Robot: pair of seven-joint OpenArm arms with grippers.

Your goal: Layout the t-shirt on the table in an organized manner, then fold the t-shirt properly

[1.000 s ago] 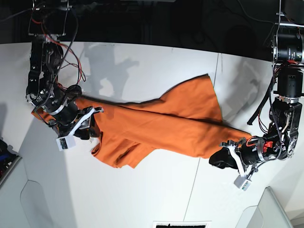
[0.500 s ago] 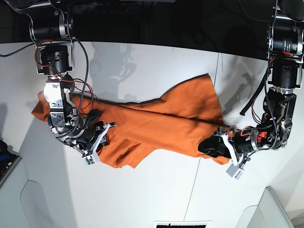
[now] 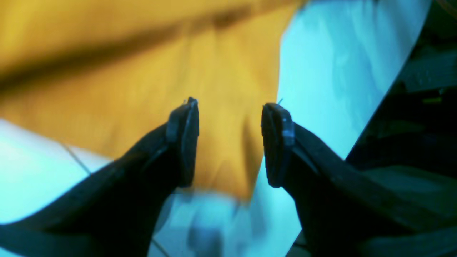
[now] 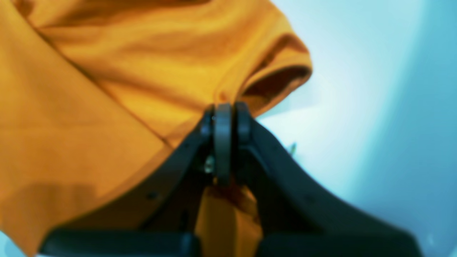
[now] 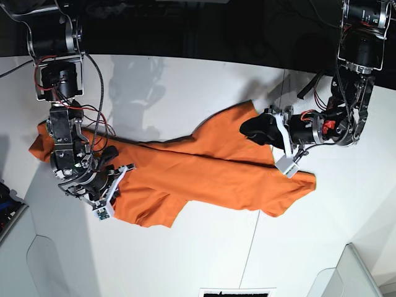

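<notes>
The orange t-shirt (image 5: 204, 173) lies bunched in a long strip across the white table (image 5: 204, 247), with one sleeve end at the far left and a corner at the right. My right gripper (image 5: 119, 173) is at the strip's left part. In the right wrist view it (image 4: 223, 107) is shut on a fold of the t-shirt (image 4: 107, 89) next to a hemmed opening. My left gripper (image 5: 252, 131) hovers over the shirt's upper flap. The left wrist view shows it (image 3: 232, 104) open, with orange cloth (image 3: 142, 71) below the gap and nothing between the fingers.
A thin dark seam (image 5: 255, 241) crosses the table. Grey bin corners sit at the bottom left (image 5: 12, 232) and bottom right (image 5: 352, 272). A dark vented piece (image 5: 238, 292) is at the front edge. The table's far edge meets a black background.
The left gripper opened, let go of the shirt's right corner and moved up to the upper flap. The right gripper closed on the shirt at the left. The cloth shifted slightly left.
</notes>
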